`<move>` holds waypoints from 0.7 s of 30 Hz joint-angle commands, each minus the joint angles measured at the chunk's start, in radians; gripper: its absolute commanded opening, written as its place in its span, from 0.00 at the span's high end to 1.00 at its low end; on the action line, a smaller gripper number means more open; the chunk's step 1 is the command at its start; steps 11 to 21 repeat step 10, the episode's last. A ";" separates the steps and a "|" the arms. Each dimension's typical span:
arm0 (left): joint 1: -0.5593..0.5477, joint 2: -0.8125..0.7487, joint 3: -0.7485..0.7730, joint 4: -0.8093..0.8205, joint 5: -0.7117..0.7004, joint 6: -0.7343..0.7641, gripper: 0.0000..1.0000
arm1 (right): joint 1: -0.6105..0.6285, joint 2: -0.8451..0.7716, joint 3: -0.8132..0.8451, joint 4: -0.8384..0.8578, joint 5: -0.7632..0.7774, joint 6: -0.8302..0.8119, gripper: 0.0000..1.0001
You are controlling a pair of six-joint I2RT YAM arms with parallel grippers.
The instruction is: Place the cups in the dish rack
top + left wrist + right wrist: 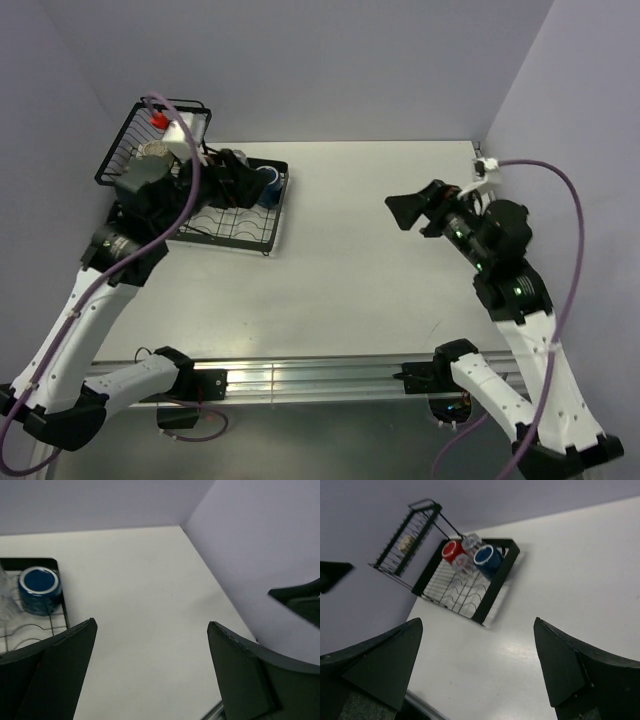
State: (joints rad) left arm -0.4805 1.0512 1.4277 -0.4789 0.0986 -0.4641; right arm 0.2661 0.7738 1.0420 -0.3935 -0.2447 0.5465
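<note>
Black wire dish rack (277, 212): on the far left of the table. Its flat gridded tray lies under and just ahead of the left gripper, and its raised tilted tier stands behind that gripper near the wall. The whole rack is well apart from the right gripper, across the table.
Left gripper (151, 625): the fingers are spread wide with nothing between them. In the top view it hangs over the tray, pointing out toward bare table.
Right gripper (476, 625): the fingers are spread wide and hold nothing. It is above the right side of the table and faces the rack.
Dark blue mug (39, 587): stands on end in a corner of the tray; mouth up or down cannot be told. It is ahead of the left gripper, out to the left of its left finger (55, 670) and apart from it. For the right gripper it lies far ahead and slightly left.
Red mug (451, 551): stands in the tray on the side next to the raised tier, far ahead and left of the right gripper. The left arm hides it in the top view.
Nearer tumbler (463, 562): clear glass, in the tray between the red mug and the dark blue mug.
Farther tumbler (471, 542): clear glass, just beyond the nearer one, at the tray's far edge.
Pale object (406, 542): sits in the raised tier and is too small to identify.
Table (380, 270): white, with bare surface ahead of both grippers and directly below the right one.
</note>
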 commanded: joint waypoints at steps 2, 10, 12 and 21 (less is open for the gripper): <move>-0.098 0.000 -0.130 0.154 0.036 0.021 0.01 | 0.005 -0.128 -0.023 0.005 0.134 -0.043 0.00; -0.173 -0.014 -0.214 0.226 0.044 0.018 0.01 | 0.005 -0.209 -0.068 -0.015 0.214 -0.066 0.00; -0.173 -0.014 -0.214 0.226 0.044 0.018 0.01 | 0.005 -0.209 -0.068 -0.015 0.214 -0.066 0.00; -0.173 -0.014 -0.214 0.226 0.044 0.018 0.01 | 0.005 -0.209 -0.068 -0.015 0.214 -0.066 0.00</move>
